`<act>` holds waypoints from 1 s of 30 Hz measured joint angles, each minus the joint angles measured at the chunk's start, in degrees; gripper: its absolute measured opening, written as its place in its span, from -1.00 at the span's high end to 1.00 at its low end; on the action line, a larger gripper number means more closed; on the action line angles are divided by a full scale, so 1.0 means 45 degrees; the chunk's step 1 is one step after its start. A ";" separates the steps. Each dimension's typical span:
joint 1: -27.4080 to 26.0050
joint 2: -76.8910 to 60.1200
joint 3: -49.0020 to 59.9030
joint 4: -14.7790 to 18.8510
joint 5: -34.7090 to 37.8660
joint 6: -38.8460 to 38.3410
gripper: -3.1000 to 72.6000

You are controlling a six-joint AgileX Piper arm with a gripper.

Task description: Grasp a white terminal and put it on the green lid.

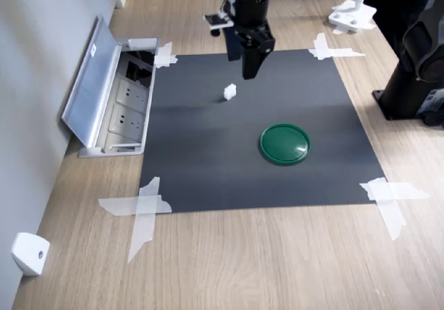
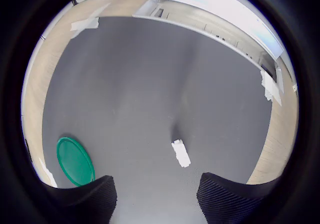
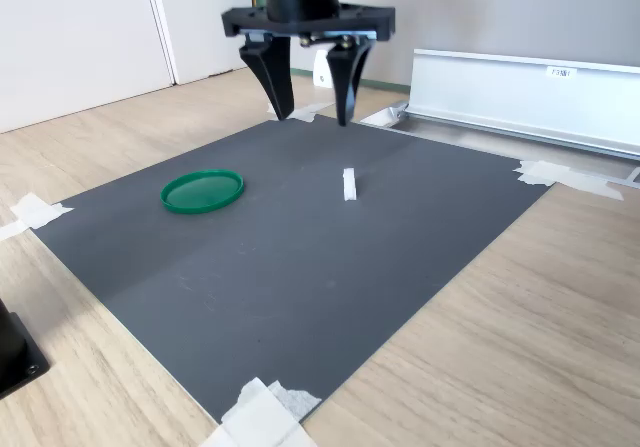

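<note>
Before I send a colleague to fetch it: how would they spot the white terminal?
Find the dark grey mat taped to the wooden desk. A tiny white terminal stands alone on it, under the open pincer. Unlike the flat round green lid nearby, it is small, white and blocky.

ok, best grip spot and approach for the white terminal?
Come straight down from above. The white terminal stands alone on the dark mat, apart from the green lid, nothing crowding it. It looks narrow one way, so probably close the open gripper across its upper body's narrow sides.
</note>
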 joint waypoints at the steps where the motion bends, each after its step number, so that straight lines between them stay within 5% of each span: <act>1: 0.0000 0.0179 0.0000 -0.0006 -0.0040 0.0020 -0.94; 16: 0.0000 0.1900 -0.0009 -0.0959 -0.1239 0.0446 -0.96; 30: 0.0000 0.2531 -0.0025 -0.1016 -0.1984 0.0574 -0.88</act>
